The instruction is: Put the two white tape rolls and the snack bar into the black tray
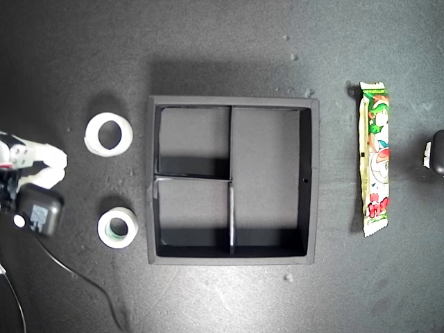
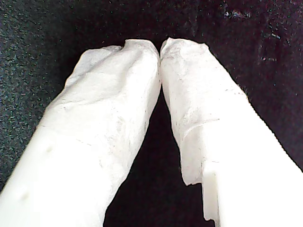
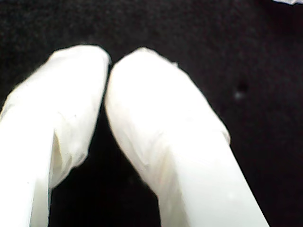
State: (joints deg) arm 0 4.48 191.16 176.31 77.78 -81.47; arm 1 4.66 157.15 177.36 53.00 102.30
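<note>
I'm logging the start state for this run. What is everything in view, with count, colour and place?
Square matte black tray: one, black, centre of the exterior view, two small compartments and one long compartment, all holding nothing.
Wider thin-walled white tape roll: one, white, on the exterior view's left of the tray, by the farther small compartment.
Smaller thick white tape roll with greenish core: one, white and green, on the exterior view's left, nearer the bottom edge.
Long white and green snack bar packet: one, red lettering at one end, on the exterior view's right of the tray.
Dark tabletop: one, black, under everything.
My first gripper: white, jaws together.
My second gripper: white, jaws together.
</note>
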